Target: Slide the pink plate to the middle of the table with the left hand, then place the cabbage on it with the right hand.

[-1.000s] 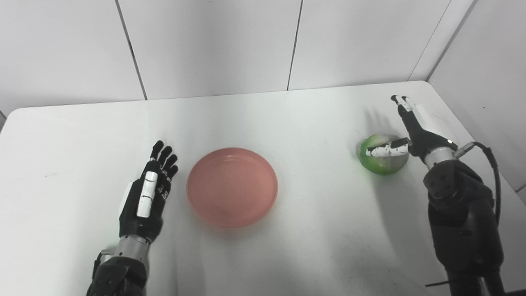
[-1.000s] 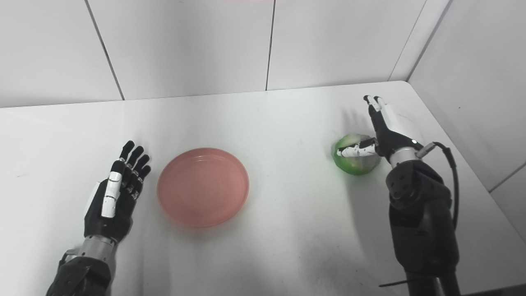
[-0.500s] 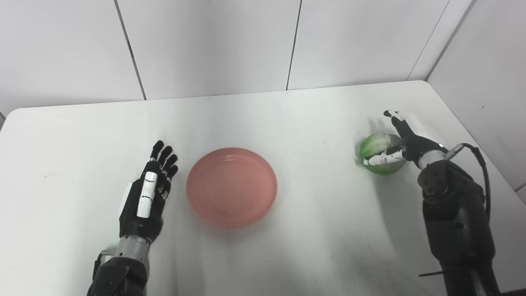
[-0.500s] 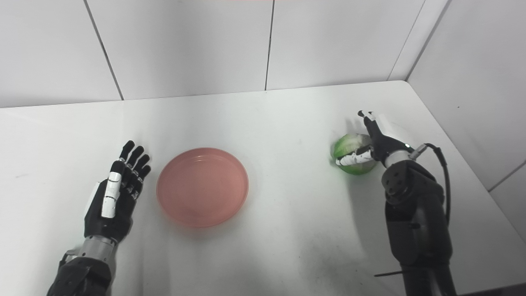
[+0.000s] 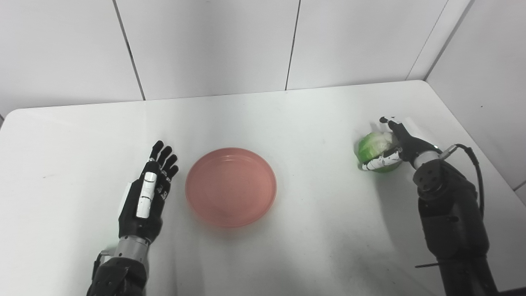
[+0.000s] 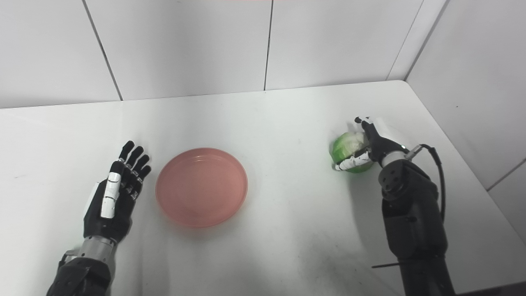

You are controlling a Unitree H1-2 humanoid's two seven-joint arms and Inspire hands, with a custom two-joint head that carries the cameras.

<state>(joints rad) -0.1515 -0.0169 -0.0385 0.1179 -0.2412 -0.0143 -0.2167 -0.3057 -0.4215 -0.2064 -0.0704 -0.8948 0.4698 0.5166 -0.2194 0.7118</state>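
Both robot hands I see: my right robot hand [image 5: 396, 142] wraps the cabbage [image 5: 372, 149], right of the pink plate [image 5: 230, 187]; my left robot hand [image 5: 148, 193] rests spread beside it, holding nothing.

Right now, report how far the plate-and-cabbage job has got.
Done: the pink plate sits near the table middle, with the left robot hand open beside it. In hand: the right robot hand curls around the cabbage, on the right side. Left: carrying it onto the plate.
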